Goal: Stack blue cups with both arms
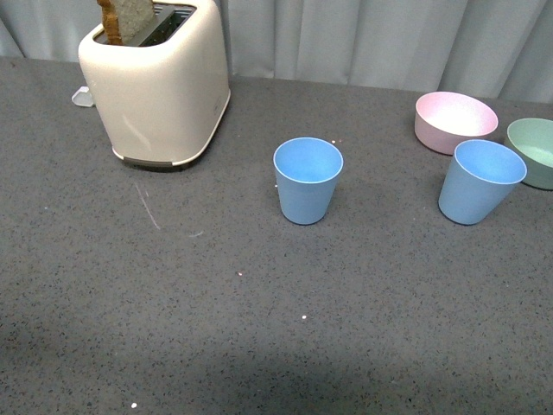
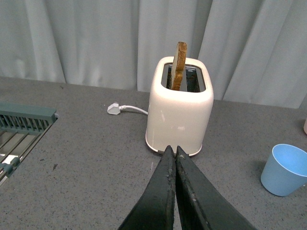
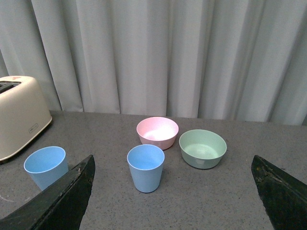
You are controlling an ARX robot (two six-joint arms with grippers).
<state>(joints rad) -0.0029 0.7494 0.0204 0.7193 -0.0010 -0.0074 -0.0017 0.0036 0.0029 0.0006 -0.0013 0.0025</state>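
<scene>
Blue cups (image 1: 308,180) (image 1: 480,181), two alike: pale matte, tapered, handleless, upright, apart

all three share toaster (image 1: 160,86), seemingly cup (image 1: 308,181)

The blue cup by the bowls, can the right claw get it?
Probably yes. The right claw is open wide, and the cup stands upright ahead of it with nothing between. The pink bowl and green bowl sit behind the cup, out of the way.

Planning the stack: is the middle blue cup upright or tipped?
Upright: the middle blue cup stands on its base, open rim facing up.
</scene>
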